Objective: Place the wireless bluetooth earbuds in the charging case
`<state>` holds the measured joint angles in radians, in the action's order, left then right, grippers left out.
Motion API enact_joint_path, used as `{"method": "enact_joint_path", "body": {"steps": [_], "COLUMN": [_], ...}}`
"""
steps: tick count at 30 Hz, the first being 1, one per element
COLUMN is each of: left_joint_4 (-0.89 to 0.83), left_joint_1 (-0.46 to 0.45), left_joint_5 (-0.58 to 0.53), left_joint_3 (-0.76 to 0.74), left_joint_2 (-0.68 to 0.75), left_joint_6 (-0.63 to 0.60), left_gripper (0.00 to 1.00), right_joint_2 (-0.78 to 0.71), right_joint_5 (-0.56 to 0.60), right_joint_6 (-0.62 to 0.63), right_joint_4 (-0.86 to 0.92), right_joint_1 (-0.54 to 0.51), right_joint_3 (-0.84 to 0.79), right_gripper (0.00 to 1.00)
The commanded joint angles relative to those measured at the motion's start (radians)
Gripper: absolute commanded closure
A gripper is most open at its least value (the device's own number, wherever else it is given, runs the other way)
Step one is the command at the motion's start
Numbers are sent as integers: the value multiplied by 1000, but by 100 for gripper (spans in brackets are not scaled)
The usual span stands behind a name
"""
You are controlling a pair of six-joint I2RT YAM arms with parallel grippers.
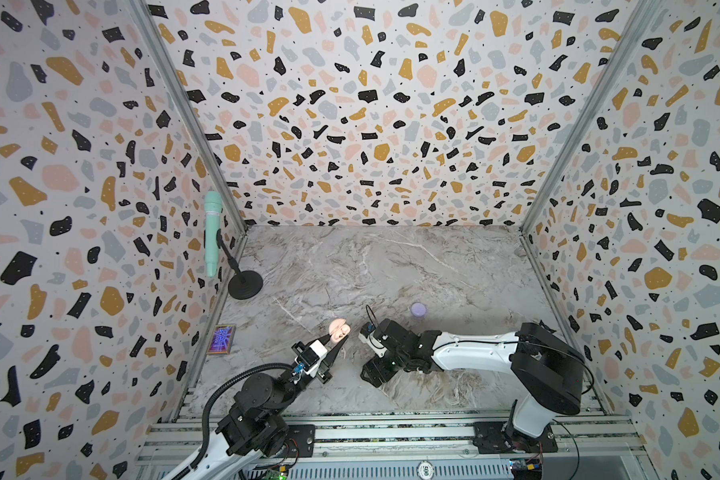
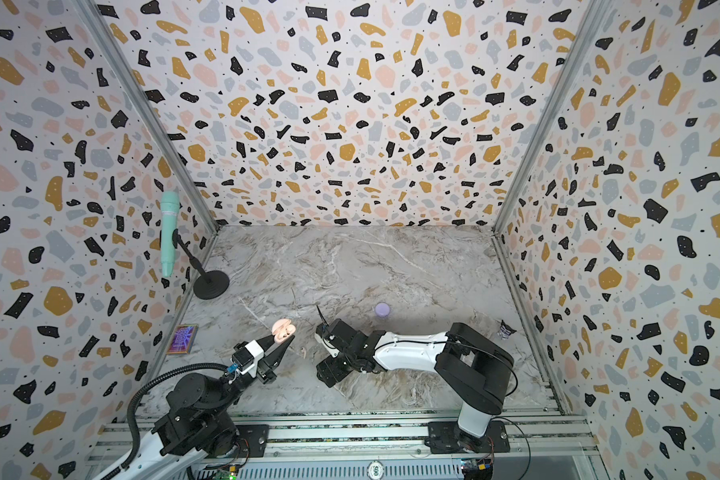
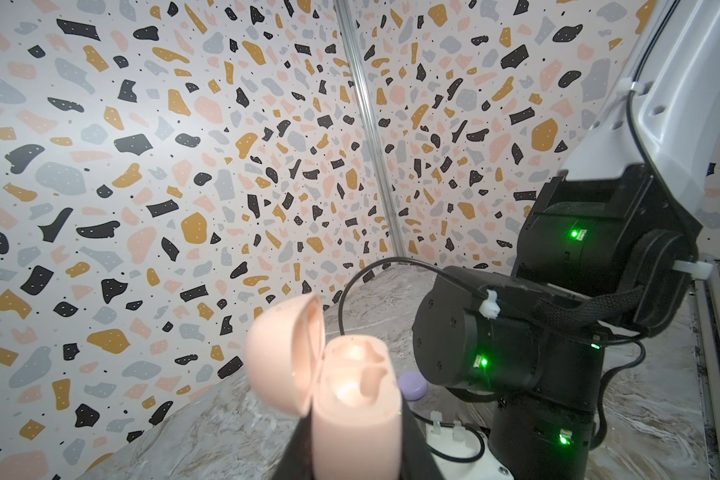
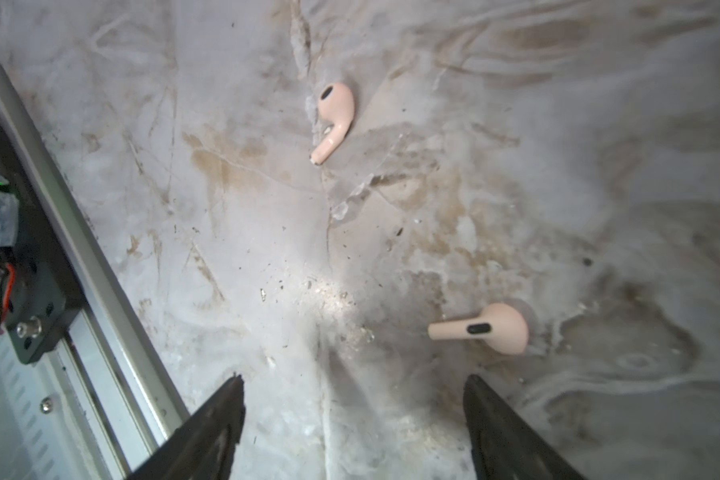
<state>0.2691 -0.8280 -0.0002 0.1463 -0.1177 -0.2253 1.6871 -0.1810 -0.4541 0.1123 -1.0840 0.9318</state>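
My left gripper (image 1: 334, 340) (image 3: 356, 436) is shut on a pale pink charging case (image 1: 339, 329) (image 2: 283, 330) (image 3: 352, 374) and holds it above the table. Its lid is swung open, and its two wells look empty in the left wrist view. My right gripper (image 1: 371, 372) (image 4: 352, 378) points down at the marble table, open, with nothing between its fingers. Two pale pink earbuds lie on the table ahead of it, one (image 4: 485, 328) close to a fingertip and the other (image 4: 335, 118) farther off. In a top view one earbud (image 2: 303, 352) shows between the two grippers.
A closed lavender case (image 1: 418, 309) (image 2: 382, 309) (image 3: 412, 384) sits behind the right arm's wrist. A mint microphone (image 1: 213, 232) on a black stand (image 1: 245, 284) stands back left. A colourful card (image 1: 224, 338) lies by the left wall, and a crumpled wrapper (image 2: 506, 330) by the right wall. A metal rail (image 1: 350, 432) (image 4: 100, 266) runs along the front.
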Motion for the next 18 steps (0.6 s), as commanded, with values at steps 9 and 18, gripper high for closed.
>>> {"method": "enact_joint_path", "body": {"steps": [9, 18], "left_joint_4": [48, 46], "left_joint_1": [-6, -6], "left_joint_5": [8, 12], "left_joint_3": [-4, -2], "left_joint_2": [21, 24], "left_joint_6": [-11, -9], "left_gripper": [100, 100], "right_joint_2": [-2, 135], "right_joint_5": [208, 276], "right_joint_6": [-399, -535], "right_joint_4": [235, 484], "right_joint_1": [-19, -34], "right_joint_3": [146, 360], "right_gripper": [18, 33]}}
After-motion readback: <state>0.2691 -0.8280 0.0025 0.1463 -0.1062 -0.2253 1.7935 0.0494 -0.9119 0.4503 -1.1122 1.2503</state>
